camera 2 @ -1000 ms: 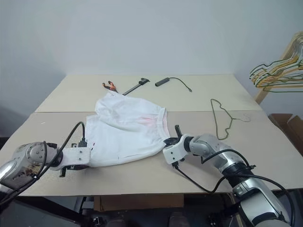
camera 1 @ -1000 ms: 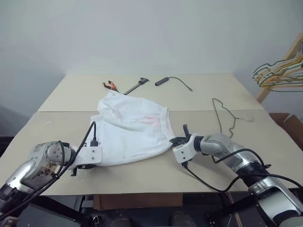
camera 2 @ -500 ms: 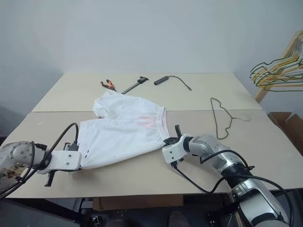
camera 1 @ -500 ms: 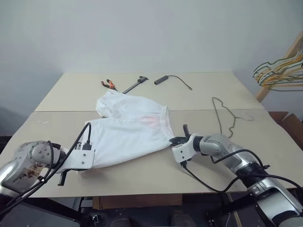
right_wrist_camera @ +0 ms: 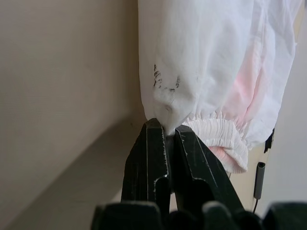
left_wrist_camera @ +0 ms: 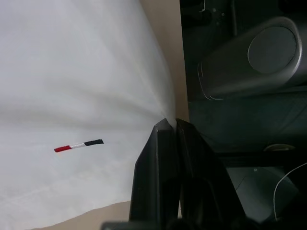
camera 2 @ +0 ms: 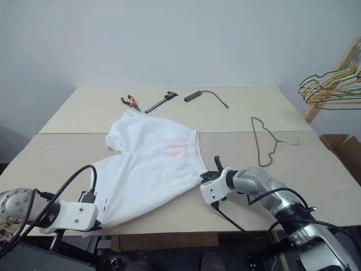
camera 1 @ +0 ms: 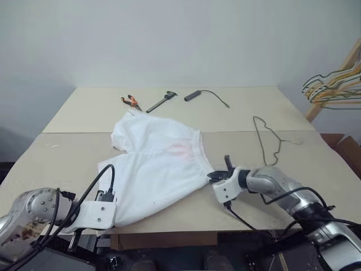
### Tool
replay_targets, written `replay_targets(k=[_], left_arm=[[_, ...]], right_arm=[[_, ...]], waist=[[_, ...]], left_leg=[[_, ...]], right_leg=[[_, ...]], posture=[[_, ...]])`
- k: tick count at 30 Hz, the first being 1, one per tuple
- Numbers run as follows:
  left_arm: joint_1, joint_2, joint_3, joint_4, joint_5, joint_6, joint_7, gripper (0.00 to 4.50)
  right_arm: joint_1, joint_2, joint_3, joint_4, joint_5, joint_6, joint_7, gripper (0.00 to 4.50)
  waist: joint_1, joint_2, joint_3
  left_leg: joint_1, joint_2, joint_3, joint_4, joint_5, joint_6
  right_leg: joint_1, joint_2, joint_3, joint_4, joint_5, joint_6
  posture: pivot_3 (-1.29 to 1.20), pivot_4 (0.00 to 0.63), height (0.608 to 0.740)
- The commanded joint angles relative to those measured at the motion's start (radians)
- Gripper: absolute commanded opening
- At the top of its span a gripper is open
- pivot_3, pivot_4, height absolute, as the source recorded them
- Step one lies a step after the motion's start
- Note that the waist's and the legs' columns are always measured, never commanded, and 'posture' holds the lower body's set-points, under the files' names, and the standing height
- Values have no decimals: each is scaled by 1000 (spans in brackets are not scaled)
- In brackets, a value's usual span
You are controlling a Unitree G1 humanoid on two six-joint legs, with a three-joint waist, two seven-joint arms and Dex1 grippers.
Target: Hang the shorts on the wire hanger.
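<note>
The white shorts (camera 1: 155, 169) lie spread on the near table, one leg reaching the front edge. A pink mark (camera 1: 179, 148) shows near the gathered waistband. My left gripper (left_wrist_camera: 170, 123) is shut on the leg hem at the front edge, beside a small red, white and dark tag (left_wrist_camera: 78, 145). My right gripper (right_wrist_camera: 166, 125) is shut on the end of the waistband (right_wrist_camera: 211, 132), low over the table at the right of the shorts (camera 2: 169, 169). The wire hanger (camera 1: 265, 138) lies flat on the table, beyond and to the right of my right gripper (camera 1: 214, 176).
Pliers with orange handles (camera 1: 130, 101), a dark bar clamp (camera 1: 159, 101) and a small dark box with a cable (camera 1: 193, 95) lie on the far table. Yellow, green and pale hangers (camera 1: 333, 87) hang bunched on a wooden rack at the right. The table's front edge (camera 1: 186, 223) is close.
My left gripper closed on the leg hem and drew back to the front edge, dragging the shorts toward me. My right gripper shifted back a little with the waistband.
</note>
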State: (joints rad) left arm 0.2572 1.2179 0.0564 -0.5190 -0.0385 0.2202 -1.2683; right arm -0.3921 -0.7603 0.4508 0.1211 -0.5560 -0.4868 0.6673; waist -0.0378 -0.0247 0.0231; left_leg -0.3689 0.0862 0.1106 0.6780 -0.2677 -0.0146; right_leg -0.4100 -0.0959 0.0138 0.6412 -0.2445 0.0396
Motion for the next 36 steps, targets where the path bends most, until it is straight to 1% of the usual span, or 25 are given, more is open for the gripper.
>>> replay_targets(k=[1, 5, 9, 14, 19, 22, 23, 25, 26, 30, 31, 33, 34, 35, 36], left_arm=[[18, 29, 48, -5, 6, -30, -11, 30], [58, 46, 88, 1, -15, -71, -48, 30], [118, 50, 132, -2, -31, -114, -90, 30], [150, 30, 116, 27, -10, -173, -74, 30], [170, 18, 108, 64, 5, -221, -67, 30], [176, 13, 102, 87, 13, -248, -63, 30], [177, 9, 98, 106, 17, -267, -58, 461], [180, -9, 84, 182, 31, -334, -39, 927], [181, -21, 81, 233, 31, -378, -32, 1317], [157, -72, 83, 511, -5, -599, -32, 2583], [145, -83, 82, 570, -19, -644, -37, 2849], [114, -92, 116, 663, -95, -718, -74, 3470], [93, -96, 139, 698, -148, -740, -97, 3787], [70, -100, 153, 726, -193, -757, -116, 4086], [44, -109, 163, 752, -238, -769, -135, 4362]], right_arm=[[54, -48, -67, -113, 44, 29, 29, 0], [131, -70, -91, -202, 47, 60, 48, 0], [174, -70, -113, -267, 42, 105, 61, 0], [233, -77, -130, -338, 36, 143, 79, 0], [283, -89, -146, -393, 35, 167, 89, 0], [296, -88, -148, -409, 46, 176, 101, 0], [299, -87, -151, -415, 59, 184, 111, 635], [305, -98, -162, -428, 92, 191, 137, 1190], [310, -107, -172, -434, 111, 193, 148, 1615], [353, -160, -243, -473, 251, 228, 216, 2997], [367, -174, -263, -485, 293, 240, 236, 3306], [395, -198, -327, -509, 409, 297, 281, 3993], [402, -209, -368, -509, 477, 325, 306, 4390], [402, -212, -400, -503, 524, 348, 317, 4500], [393, -206, -427, -492, 560, 378, 315, 4500]], waist=[[1, 0, 0], [-2, 0, 0], [-10, 0, 0], [-6, -1, 0], [-5, -2, 0], [-6, -2, 0], [-7, -2, 0], [-6, -2, -1], [-6, -2, -1], [-4, -2, -1], [-1, -2, -1], [12, -1, -1], [19, -1, -1], [24, -1, 0], [29, -1, 0]], left_leg=[[0, 0, 0, 0, 0, 0], [0, 0, 0, 0, 0, 0], [1, 0, 0, 0, 0, 0], [1, 0, 0, 0, -1, -1], [1, 0, 0, 0, -1, -1], [1, 0, 0, 0, -1, -1], [1, 0, 0, 0, -1, -1], [1, 0, 0, 0, -1, -1], [1, 0, 0, 0, -1, -1], [1, 1, 0, 0, -1, -1], [1, 1, 0, 0, -1, -1], [4, 1, 0, 0, -1, -1], [6, 1, 0, 0, -1, -1], [8, 2, -1, 0, -1, -1], [11, 2, -1, 0, -1, -1]], right_leg=[[0, 0, 0, 0, 0, 0], [0, 0, 0, 0, -1, 0], [0, 0, 0, 0, -1, -1], [0, 0, 0, 0, -2, -1], [0, 0, 0, 0, -4, 2], [0, 0, 0, 1, -4, 2], [0, 0, 0, 1, -4, 2], [0, 0, 0, 0, -4, 3], [1, 0, 0, 0, -5, 3], [0, 0, -1, 0, -5, 1], [0, 0, -1, 0, -5, 1], [2, -1, -2, 1, -6, -1], [4, 0, -2, 2, -10, -5], [5, 0, -3, 2, -13, -5], [5, 0, -3, 3, -13, -6]], posture=[[14, 0, 740], [-5, 0, 740], [-14, 2, 740], [-16, 5, 740], [-16, 4, 740], [-15, 1, 740], [-14, 0, 740], [-12, 0, 740], [-10, 0, 740], [-1, 0, 740], [4, 0, 740], [8, 0, 740], [13, 0, 740], [14, 0, 740], [13, 0, 740]])
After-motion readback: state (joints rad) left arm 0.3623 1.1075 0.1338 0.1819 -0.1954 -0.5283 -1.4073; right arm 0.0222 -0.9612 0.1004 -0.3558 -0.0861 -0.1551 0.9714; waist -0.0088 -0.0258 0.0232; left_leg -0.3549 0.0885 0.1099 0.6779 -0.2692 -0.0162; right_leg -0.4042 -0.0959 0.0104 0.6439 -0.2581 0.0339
